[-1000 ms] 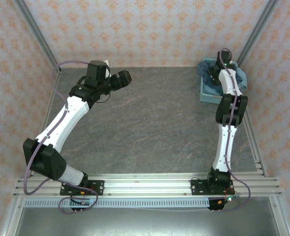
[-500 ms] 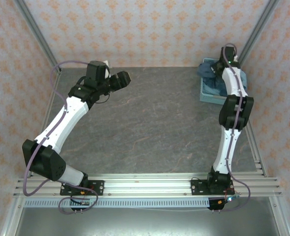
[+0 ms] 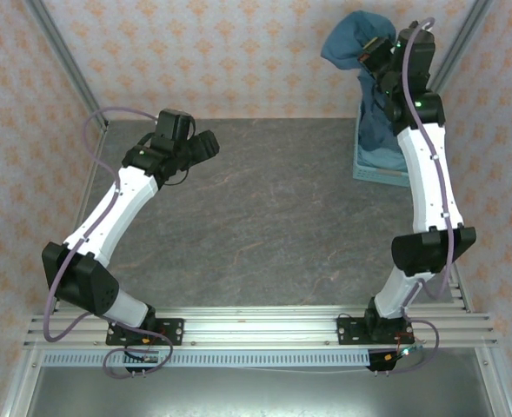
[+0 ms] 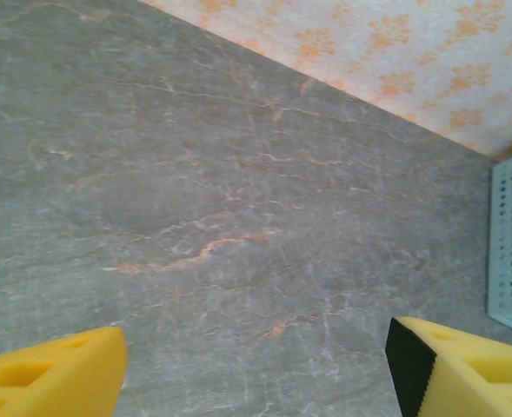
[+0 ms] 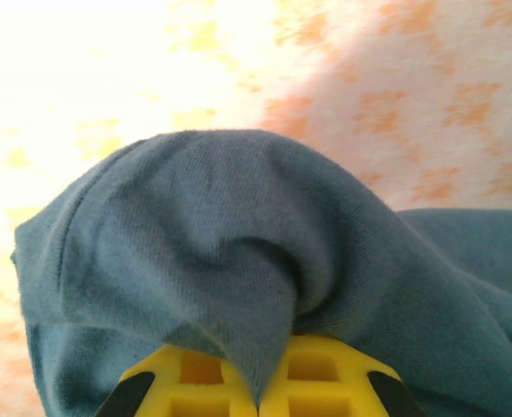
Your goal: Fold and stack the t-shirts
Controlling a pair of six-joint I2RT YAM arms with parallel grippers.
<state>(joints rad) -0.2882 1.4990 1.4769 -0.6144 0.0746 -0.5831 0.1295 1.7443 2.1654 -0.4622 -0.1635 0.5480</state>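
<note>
Right gripper point(image 5: 257, 382) pinched shut on blue-teal t-shirt point(image 3: 342, 43), cloth hanging high above basket point(image 3: 379, 170) | left gripper point(image 4: 256, 365) fingers spread, over grey table point(image 3: 273, 217)

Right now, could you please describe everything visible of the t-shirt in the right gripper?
The t-shirt is soft knit cloth, slate-blue, plain where visible. The right gripper is shut on a fold of it, and cloth drapes over its yellow fingers. It is held high at the far right corner, bunched on top, hanging crumpled towards the basket; whether its lower end rests there I cannot tell.
</note>
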